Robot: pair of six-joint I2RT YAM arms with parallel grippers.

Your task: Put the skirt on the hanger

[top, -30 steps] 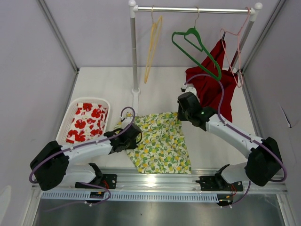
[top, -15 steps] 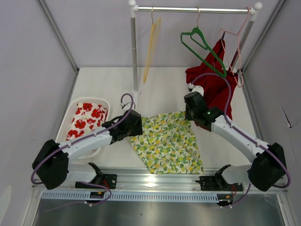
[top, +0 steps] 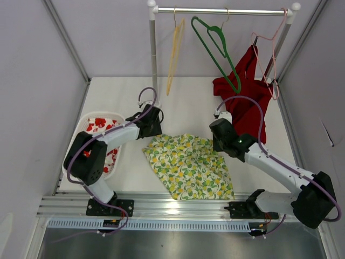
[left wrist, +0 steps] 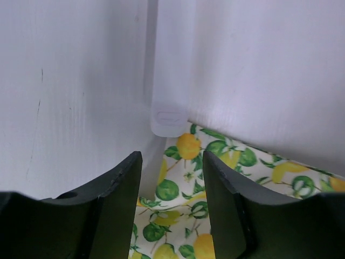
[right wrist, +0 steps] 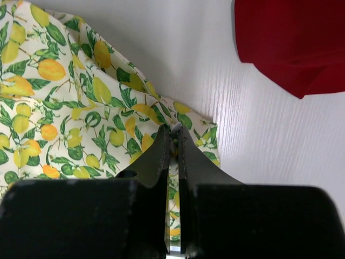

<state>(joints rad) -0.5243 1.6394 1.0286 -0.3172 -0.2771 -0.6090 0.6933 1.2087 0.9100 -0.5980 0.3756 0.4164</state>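
Left gripper [top: 152, 122]: its fingers are standing apart and holding nothing. It is hovering at the far-left corner of the skirt, just beside the foot of the rack post [top: 154, 59].
Risk, left side: the post foot [left wrist: 168, 116] is sitting directly ahead of the open fingers, so a closing or advancing move is risking a strike on plastic instead of a bite on cloth.
Skirt [top: 188, 164]: the lemon-print piece is lying spread on the table [top: 188, 100] between the two arms, and is not hanging on anything.
Risk, skirt: with one edge gripped, a lift is likely to be bunching the cloth and leaving no open waistband for a hanger.
Right gripper [right wrist: 173, 137]: its fingers are pressing together on a thin fold at the skirt's far-right edge. The bite is looking shallow, so the fold may be slipping out under load.
Risk, right side: a raise toward the rail [top: 221, 10] could be snagging the red garment [top: 243, 100], which is hanging near this arm.
Basket [top: 92, 114]: it is sitting at the far left with red-flowered cloth in it, partly hidden by the left arm.
Yellow hanger [top: 173, 54]: it is hanging bare near the post.
Green hanger [top: 215, 48]: it is hanging bare and tilted, overlapping the red garment.
Pink hanger [top: 272, 59]: it appears to be carrying the red garment, though the overlap is making this uncertain.
Obstruction: both bare hangers are sitting well above the skirt.
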